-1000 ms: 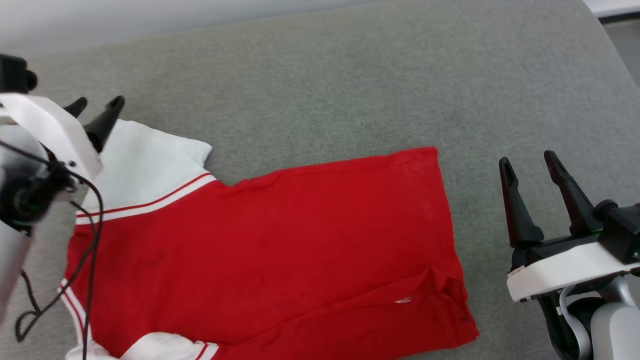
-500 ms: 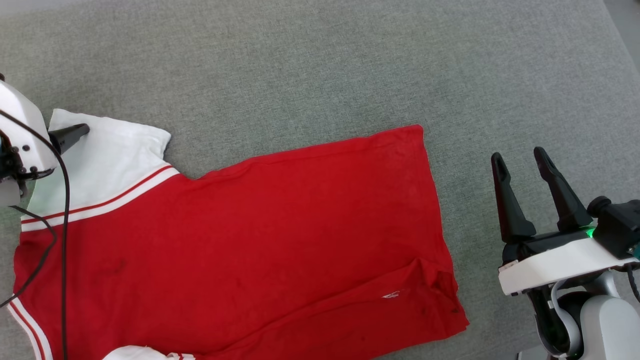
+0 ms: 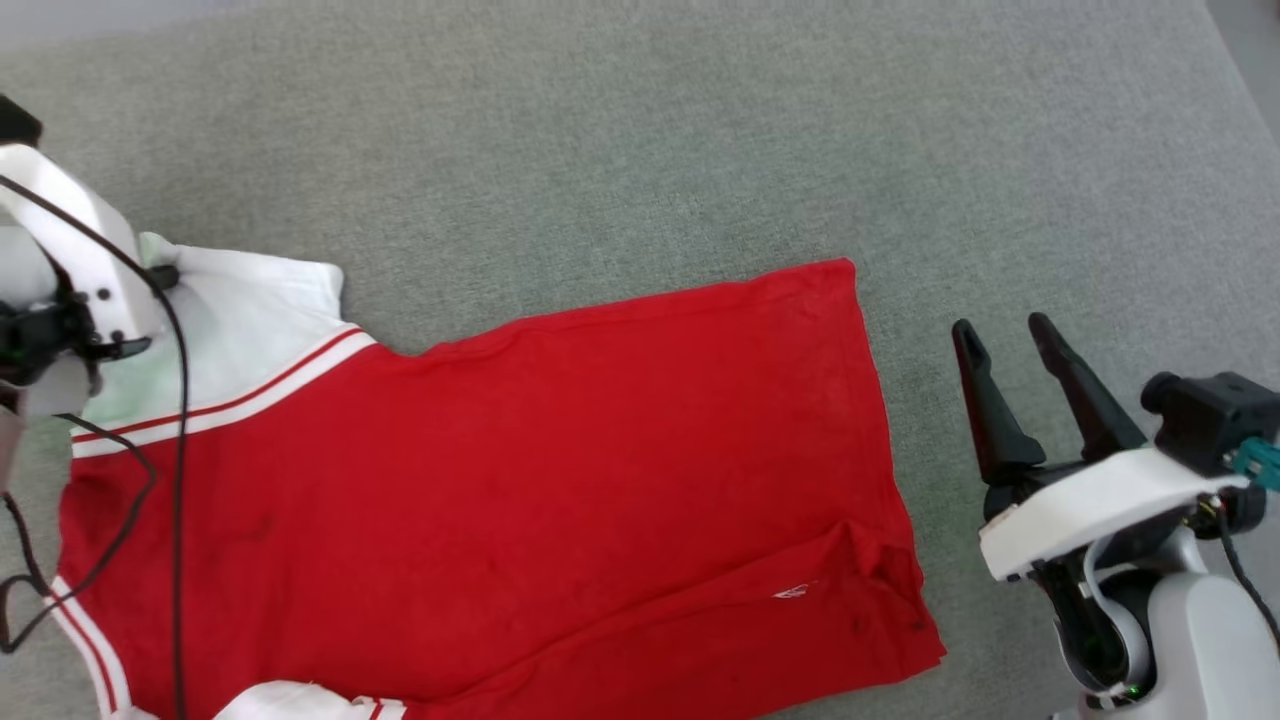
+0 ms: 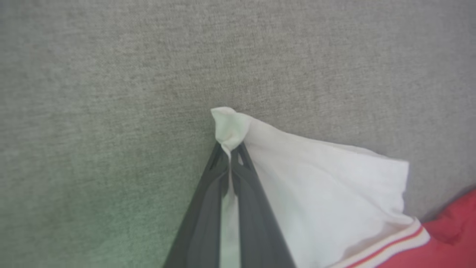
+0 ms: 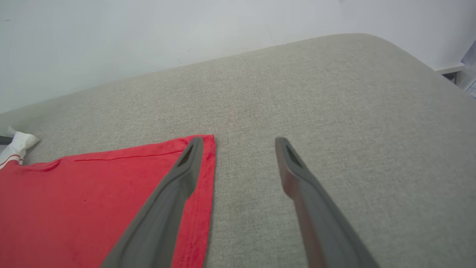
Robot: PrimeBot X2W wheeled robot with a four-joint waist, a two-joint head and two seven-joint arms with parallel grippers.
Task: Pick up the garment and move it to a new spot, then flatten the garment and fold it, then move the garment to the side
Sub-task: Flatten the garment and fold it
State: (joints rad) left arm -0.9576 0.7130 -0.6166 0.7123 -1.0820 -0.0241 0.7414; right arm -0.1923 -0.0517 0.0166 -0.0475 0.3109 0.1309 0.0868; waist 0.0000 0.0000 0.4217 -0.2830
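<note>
At bottom centre of the left wrist view, left gripper [image 4: 230, 152] with dark fingers [image 4: 204, 208] pressed together, clamped on the corner of the white sleeve [image 4: 327, 193] of a red shirt [image 4: 453, 223]. Small tuft of cloth poking out past the tips. Same gripper [image 3: 165, 277] at the left edge of the head view, mostly hidden behind its white wrist housing [image 3: 80, 240], tip at the sleeve's upper-left corner. Black cable [image 3: 180, 430] hanging from that wrist down across the left side of the shirt.

At the lower right of the head view, right gripper [image 3: 1001, 326] with fingers spread apart, nothing between them, just right of the hem and clear of the cloth. Same gripper [image 5: 239, 141] wide open in the right wrist view, one finger overlapping the red hem corner in the frame, the other over bare grey fabric. No telling there whether touching the cloth.

Shirt [image 3: 500, 480] spread flat across the centre and lower left of the head view. Red body, white sleeve [image 3: 240, 320] with red-and-white stripe trim [image 3: 230, 398] at upper left, hem toward the right. Small fold [image 3: 880, 560] near the lower-right corner. Second white sleeve [image 3: 290, 700] at the bottom edge. Underneath, a grey upholstered surface [image 3: 650, 150]. Beyond it, a pale wall [image 5: 148, 37] along the top of the right wrist view.
</note>
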